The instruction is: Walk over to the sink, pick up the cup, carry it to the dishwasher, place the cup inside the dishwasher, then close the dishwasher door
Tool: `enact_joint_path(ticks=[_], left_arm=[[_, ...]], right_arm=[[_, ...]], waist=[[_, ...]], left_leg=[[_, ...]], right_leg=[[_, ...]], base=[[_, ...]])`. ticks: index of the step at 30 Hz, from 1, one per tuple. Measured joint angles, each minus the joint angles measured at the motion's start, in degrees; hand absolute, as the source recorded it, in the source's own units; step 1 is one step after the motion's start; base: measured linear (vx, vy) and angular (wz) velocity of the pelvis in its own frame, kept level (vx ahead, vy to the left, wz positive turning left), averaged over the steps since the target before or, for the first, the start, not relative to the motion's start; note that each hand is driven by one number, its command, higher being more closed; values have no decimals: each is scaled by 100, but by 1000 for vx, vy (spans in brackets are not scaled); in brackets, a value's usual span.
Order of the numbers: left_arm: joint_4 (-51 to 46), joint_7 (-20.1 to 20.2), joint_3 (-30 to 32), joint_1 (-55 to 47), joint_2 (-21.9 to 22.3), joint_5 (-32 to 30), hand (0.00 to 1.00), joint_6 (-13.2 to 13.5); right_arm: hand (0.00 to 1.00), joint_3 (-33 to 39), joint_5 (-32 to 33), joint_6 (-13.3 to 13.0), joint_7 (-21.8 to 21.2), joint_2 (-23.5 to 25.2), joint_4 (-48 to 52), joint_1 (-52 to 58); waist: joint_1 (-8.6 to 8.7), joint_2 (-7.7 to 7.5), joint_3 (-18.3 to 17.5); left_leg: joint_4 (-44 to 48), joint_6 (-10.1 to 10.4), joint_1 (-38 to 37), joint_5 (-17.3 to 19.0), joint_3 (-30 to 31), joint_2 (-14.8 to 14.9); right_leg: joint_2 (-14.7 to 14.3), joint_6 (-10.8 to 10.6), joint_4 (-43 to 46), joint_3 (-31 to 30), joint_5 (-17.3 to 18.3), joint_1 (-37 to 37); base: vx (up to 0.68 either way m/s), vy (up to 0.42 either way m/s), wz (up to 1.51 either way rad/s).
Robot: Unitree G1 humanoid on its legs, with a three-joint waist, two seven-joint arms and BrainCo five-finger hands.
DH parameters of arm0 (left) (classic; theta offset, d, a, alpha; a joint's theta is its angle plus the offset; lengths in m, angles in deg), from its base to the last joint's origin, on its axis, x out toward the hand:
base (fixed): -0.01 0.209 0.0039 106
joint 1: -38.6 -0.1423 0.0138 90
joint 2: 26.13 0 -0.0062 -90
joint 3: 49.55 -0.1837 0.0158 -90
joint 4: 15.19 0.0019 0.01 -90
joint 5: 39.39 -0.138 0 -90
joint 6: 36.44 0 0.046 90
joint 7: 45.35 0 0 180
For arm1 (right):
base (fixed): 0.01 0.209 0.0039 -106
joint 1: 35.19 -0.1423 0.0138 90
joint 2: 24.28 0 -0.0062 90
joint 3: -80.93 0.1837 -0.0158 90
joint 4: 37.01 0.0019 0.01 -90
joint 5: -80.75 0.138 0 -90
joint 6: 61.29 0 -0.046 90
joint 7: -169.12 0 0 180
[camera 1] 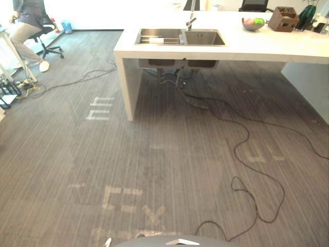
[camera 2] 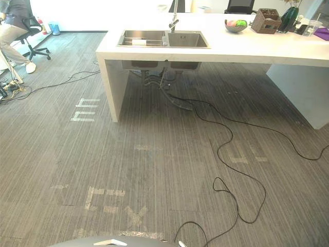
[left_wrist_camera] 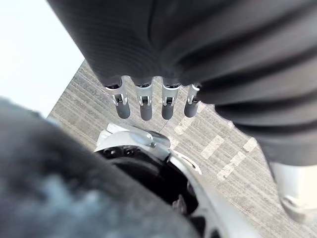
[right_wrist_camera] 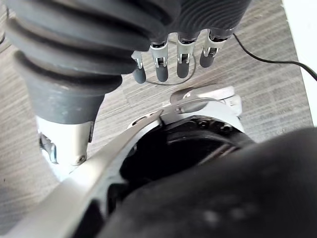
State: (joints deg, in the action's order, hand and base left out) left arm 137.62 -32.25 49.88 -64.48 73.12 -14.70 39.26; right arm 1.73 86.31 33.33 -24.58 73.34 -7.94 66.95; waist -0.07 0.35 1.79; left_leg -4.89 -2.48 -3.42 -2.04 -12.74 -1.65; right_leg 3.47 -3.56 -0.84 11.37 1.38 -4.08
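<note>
Fingers [left_wrist_camera: 144, 106] on left hand [left_wrist_camera: 148, 69] and right hand [right_wrist_camera: 173, 29] straight, far from sink [camera 1: 203, 37]

White slab counter [camera 1: 267, 49], ahead: double steel sink [camera 1: 204, 37] set in its left end, metal tap [camera 1: 191, 20] behind it; round fruit bowl [camera 1: 253, 23] and brown woven basket [camera 1: 283, 19] further right. Seated person [camera 1: 23, 31], far left.

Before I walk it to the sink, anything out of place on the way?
Nothing spilled or damaged. A grey hose sags from under the sink onto the carpet, and thin cables trail across the floor at left. Either might snag a foot.
</note>
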Motion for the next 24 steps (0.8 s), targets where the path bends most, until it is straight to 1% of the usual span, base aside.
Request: enact_joint_path(ticks=[1,3,5,10,11,13,14,16,17,18,20,22,24], left_arm=[[100,-110,-3,22,-9,1,0,108],[105,-269,-35,40,-10,1,0,230],[119,-417,-67,58,-14,1,0,357],[140,-422,-110,69,-13,232,0,454],[139,-427,-117,77,-13,278,0,516],[138,-445,-147,81,-14,282,0,569],[137,-489,-301,82,-48,334,0,656],[138,-484,-323,101,-53,434,0,693],[141,-466,-333,98,-56,650,0,751],[142,-416,-337,50,-55,974,0,888],[141,-388,-346,30,-54,1144,0,1020],[132,-388,-423,38,-68,1170,0,1182],[123,-435,-508,47,-90,1166,0,1227]], right_arm=[[0,-50,-132,-141,77,14,-96,-121],[0,-116,-123,-159,226,-5,-97,-228],[0,-122,-72,-112,271,-2,-114,-400],[0,-162,-78,-144,367,-2,-148,-573],[0,-170,-55,-118,399,6,-155,-633],[0,-173,-48,-54,388,5,-159,-706],[0,-172,-48,-39,374,2,-230,-709],[0,-174,-50,-40,370,1,-292,-754],[0,-182,-47,-45,345,9,-299,-787],[0,-231,-23,-63,171,28,-298,-789],[0,-303,-21,-67,34,38,-297,-801],[0,-385,11,-82,-73,51,-296,-807],[0,-388,196,-164,-67,57,-295,-824]], waist=[[-3,-9,18],[-25,-18,45],[-23,-29,83],[-13,-39,144],[-12,-47,213],[-11,-48,249],[5,-56,271],[1,-70,281],[-2,-91,296],[-4,-128,321],[-13,-146,335],[-20,-178,386],[-23,-153,464]], left_leg=[[-1,1,-29,1,36,-7],[-4,16,-82,10,54,-14],[-7,19,-140,12,103,-21],[-9,7,-175,-10,197,-44],[-9,7,-191,-14,209,-54],[-9,17,-199,-8,226,-67],[-9,20,-211,-2,285,-90],[-9,24,-219,5,291,-98],[-9,22,-229,7,290,-101],[-9,19,-242,9,289,-104],[-9,19,-255,9,291,-106],[-9,17,-275,10,301,-113],[-9,11,-338,14,314,-128]], right_leg=[[-2,-1,-45,41,-1,-67],[-9,-2,-83,54,-1,-142],[-13,-2,-107,85,0,-222],[3,-1,-133,188,0,-314],[10,-1,-142,194,0,-340],[18,-1,-150,198,-1,-353],[32,-6,-167,196,-2,-380],[39,-12,-167,193,2,-387],[42,-15,-168,187,3,-395],[45,-20,-167,185,5,-408],[47,-21,-168,184,4,-422],[53,-23,-163,187,2,-444],[65,-32,-151,191,6,-516]], base=[[26,-15,10],[18,-19,9],[-17,-16,7],[-41,-3,11],[-62,13,4],[-53,17,6],[-35,22,9],[-16,12,4],[-34,23,-1],[0,0,0],[0,0,0],[0,0,0],[0,0,0]])
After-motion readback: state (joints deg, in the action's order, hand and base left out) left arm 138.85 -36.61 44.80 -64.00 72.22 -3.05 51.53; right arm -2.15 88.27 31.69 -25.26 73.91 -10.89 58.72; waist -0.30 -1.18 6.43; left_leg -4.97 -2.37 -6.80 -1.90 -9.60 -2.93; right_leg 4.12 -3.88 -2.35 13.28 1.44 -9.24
